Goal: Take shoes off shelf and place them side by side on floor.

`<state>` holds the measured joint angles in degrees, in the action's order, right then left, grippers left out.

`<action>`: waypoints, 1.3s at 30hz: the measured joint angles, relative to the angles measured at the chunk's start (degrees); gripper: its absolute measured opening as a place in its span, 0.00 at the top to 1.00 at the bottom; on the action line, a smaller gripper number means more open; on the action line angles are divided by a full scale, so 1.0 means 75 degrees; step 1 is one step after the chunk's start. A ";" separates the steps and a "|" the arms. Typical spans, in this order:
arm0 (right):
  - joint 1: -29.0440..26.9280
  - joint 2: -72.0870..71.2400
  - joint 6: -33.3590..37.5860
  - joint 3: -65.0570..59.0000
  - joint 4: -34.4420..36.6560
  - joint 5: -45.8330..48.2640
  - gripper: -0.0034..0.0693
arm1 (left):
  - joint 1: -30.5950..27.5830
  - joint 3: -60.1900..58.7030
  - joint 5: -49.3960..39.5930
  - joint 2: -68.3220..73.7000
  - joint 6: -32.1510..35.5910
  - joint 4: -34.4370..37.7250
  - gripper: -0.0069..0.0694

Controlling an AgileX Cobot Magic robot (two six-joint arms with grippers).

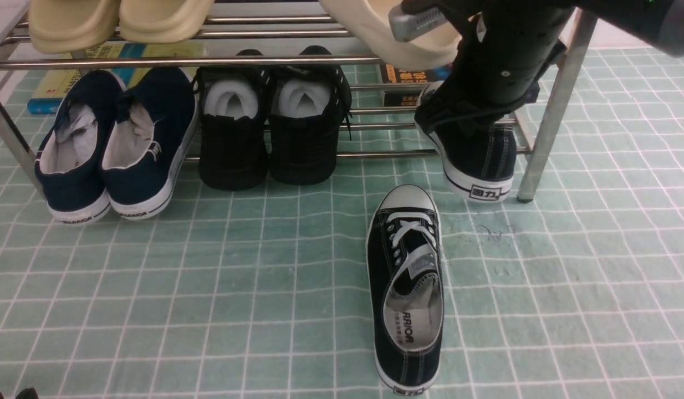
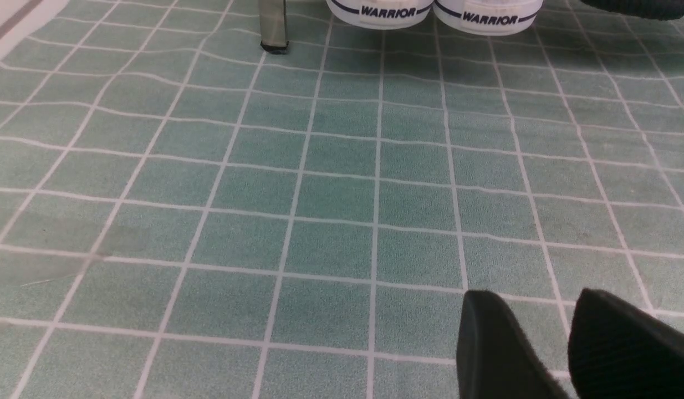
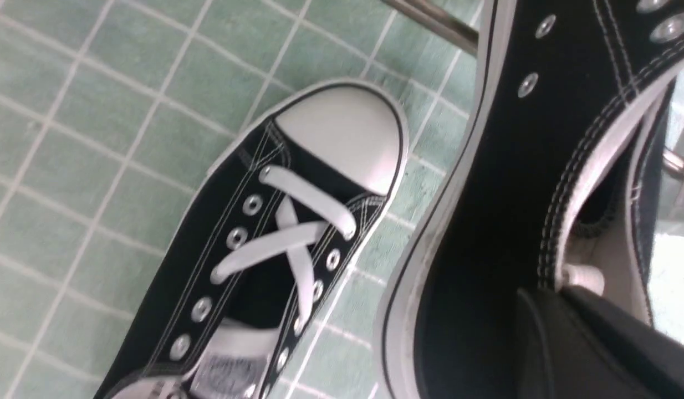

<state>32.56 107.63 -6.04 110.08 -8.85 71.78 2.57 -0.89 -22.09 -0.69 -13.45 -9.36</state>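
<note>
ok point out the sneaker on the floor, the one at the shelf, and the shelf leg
floor sneaker (image 1: 407,200): front view, white toe cap
shelf sneaker (image 1: 479,151): front view, black heel
shelf leg (image 1: 547,127): front view, mid tube

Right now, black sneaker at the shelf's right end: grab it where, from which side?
Grip the sneaker by the side wall at its ankle opening, one finger inside, one outside, coming from above. Its heel juts past the front bar of the shelf toward the robot and the opening faces up, so that rim is within reach. The right gripper is shut there.
</note>
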 joint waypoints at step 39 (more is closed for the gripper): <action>0.0014 -0.2245 0.0735 -0.2833 0.0299 0.0086 0.93 | 0.0000 0.0000 0.0000 0.0000 0.0000 0.0000 0.59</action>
<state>32.66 90.79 -0.53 88.84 -6.61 72.42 2.57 -0.89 -22.09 -0.69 -13.45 -9.36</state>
